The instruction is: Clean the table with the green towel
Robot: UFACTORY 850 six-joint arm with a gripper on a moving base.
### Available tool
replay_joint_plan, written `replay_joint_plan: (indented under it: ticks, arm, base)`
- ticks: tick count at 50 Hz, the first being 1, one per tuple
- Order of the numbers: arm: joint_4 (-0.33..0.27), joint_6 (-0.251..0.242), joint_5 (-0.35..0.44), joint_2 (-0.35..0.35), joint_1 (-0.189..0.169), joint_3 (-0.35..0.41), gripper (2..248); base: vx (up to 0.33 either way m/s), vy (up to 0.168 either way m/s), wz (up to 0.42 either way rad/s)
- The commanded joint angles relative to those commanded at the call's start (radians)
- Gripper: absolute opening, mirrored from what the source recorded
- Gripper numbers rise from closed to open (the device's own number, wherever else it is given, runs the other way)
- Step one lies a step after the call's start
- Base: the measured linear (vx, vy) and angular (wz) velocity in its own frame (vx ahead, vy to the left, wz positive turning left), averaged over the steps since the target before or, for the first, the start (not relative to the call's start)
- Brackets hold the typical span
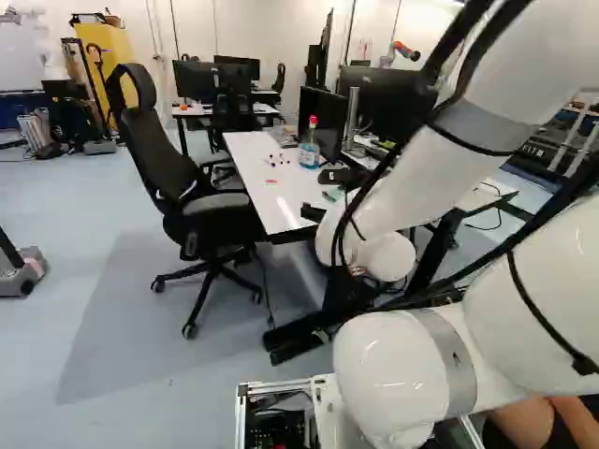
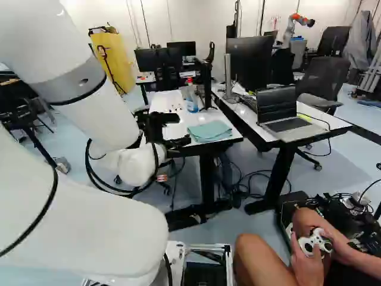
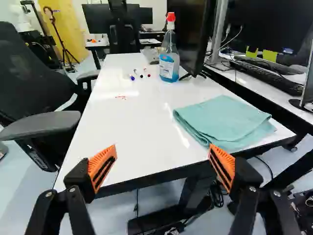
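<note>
Beyond the arm in the right base view, my gripper reaches over the near end of the white table. In the wrist view my gripper stands wide open, nothing between its orange pads. The folded green towel lies flat on the white table, ahead of the fingers and toward the side with the monitors; it shows too as the towel in the right base view. Small red marks are on the tabletop. Farther along stand a blue spray bottle and several marker pens.
A black office chair stands along one long side of the table. A monitor rises behind the bottle. The adjoining desk holds a keyboard and a laptop. A person sits close by the base, holding a controller.
</note>
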Motion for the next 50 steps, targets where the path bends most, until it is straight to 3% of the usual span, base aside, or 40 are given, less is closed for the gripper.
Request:
replay_joint_plan:
  ticks: [50]
  arm:
    - [0.000, 0.000, -0.001, 0.018, -0.015, -0.014, 247]
  base:
    - [0.000, 0.000, 0.000]
